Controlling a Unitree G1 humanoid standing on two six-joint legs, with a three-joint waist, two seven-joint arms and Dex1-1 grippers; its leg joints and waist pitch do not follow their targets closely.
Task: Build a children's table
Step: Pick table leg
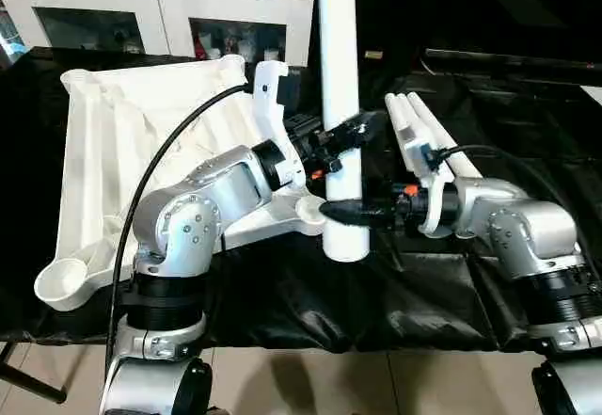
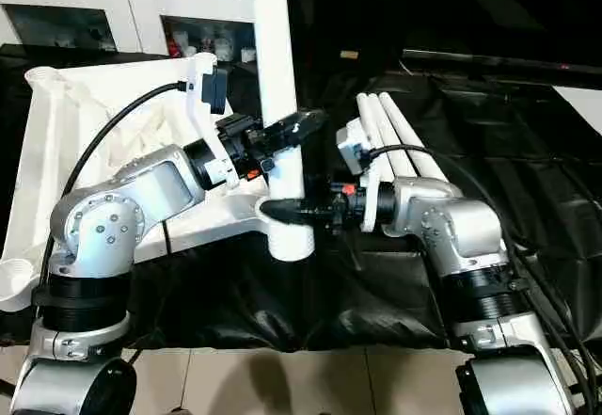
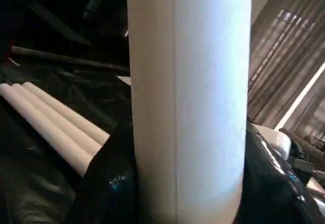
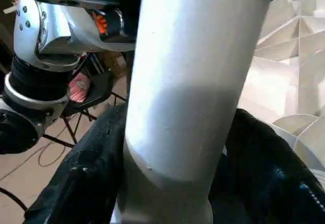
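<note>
The white tabletop (image 1: 122,133) lies upside down on black sheeting, its ribbed underside facing up. One white leg (image 1: 339,76) is held upright in the air beside the near right corner socket (image 2: 290,241). My left gripper (image 1: 343,137) is shut on this leg partway up, and in the left wrist view the leg (image 3: 188,102) sits tight between the black fingers (image 3: 106,183). My right gripper (image 1: 343,211) reaches in from the right and straddles the same leg lower down, just above its free lower end. In the right wrist view the leg's lower end shows there.
Three loose white legs (image 1: 423,128) lie side by side on the sheeting to the right, behind my right forearm. An empty corner socket (image 1: 61,283) sits at the tabletop's near left. A white glass-doored cabinet (image 1: 169,1) stands behind. The table's front edge (image 1: 376,340) runs just below my arms.
</note>
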